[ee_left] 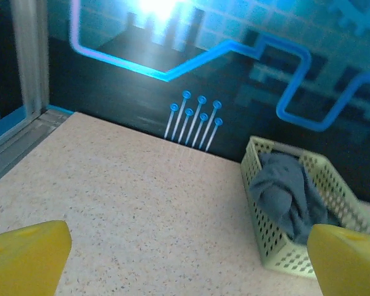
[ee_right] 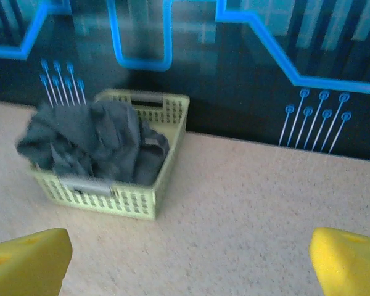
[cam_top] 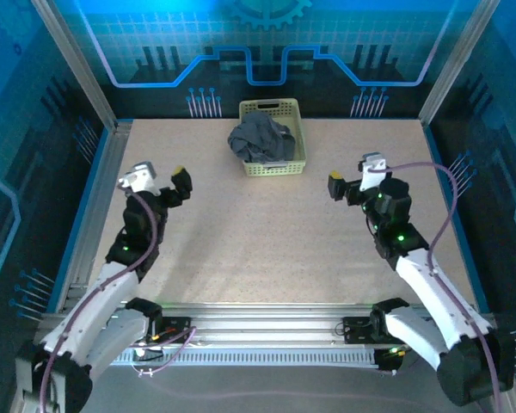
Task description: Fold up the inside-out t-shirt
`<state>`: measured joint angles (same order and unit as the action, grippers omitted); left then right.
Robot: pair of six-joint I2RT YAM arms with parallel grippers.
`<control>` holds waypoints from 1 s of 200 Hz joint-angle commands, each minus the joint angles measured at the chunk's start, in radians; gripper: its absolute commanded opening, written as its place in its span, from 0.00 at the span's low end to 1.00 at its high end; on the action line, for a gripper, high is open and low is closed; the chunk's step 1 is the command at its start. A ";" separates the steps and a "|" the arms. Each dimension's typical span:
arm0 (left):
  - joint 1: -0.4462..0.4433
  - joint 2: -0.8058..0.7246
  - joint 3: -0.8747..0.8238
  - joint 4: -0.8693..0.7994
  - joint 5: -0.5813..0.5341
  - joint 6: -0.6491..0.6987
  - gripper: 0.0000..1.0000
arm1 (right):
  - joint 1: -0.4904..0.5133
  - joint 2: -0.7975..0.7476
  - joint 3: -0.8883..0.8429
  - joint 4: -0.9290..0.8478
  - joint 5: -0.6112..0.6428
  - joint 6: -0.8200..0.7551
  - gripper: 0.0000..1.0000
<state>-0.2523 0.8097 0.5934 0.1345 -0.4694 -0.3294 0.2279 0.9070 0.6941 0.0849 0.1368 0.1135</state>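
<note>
table (cam_top: 267,241): speckled beige | inside-out t-shirt (cam_top: 260,140): dark grey, bunched in basket, spilling over its left rim | basket (cam_top: 300,138): pale yellow-green, far centre of table | left gripper (cam_top: 161,182): jaws wide, holding nothing, well apart from basket | right gripper (cam_top: 354,176): jaws wide, holding nothing

The speckled beige table (cam_top: 258,241) is carrying one thing directly on its surface: the pale yellow-green basket (cam_top: 275,169), which is sitting upright at the far edge, about midway across and just in front of the blue-lit back wall (cam_top: 155,52). (The inside-out t-shirt (cam_top: 260,138) is bunching up inside the basket and drooping over its left rim, not lying spread on the tabletop.) The speckled surface is stretching away in front of the basket and to both its sides. An aluminium strip (cam_top: 90,215) is bordering the table well to the basket's left, and a slotted aluminium rail (cam_top: 267,331) is running across well in front of the basket.
</note>
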 commanded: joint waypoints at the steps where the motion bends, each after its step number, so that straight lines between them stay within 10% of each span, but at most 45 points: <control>1: 0.004 -0.015 0.098 -0.383 -0.049 -0.243 0.99 | -0.016 -0.007 0.108 -0.346 0.068 0.209 1.00; 35: 0.017 -0.043 0.139 -0.570 -0.062 -0.361 0.99 | -0.083 0.014 0.106 -0.383 0.081 0.355 1.00; 74: 0.054 -0.009 0.071 -0.421 0.199 -0.305 0.99 | -0.027 0.132 0.155 -0.323 -0.044 0.301 1.00; 108: 0.041 0.192 0.117 -0.328 0.424 -0.239 0.99 | 0.154 0.384 0.348 -0.296 0.023 0.229 1.00; 200: -0.039 0.247 0.054 -0.244 0.451 -0.182 0.99 | 0.267 1.168 1.093 -0.493 0.031 0.154 1.00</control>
<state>-0.2829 1.0718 0.6830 -0.1318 -0.0505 -0.5468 0.4831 1.9350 1.6131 -0.2871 0.1638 0.3054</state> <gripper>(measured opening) 0.989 0.999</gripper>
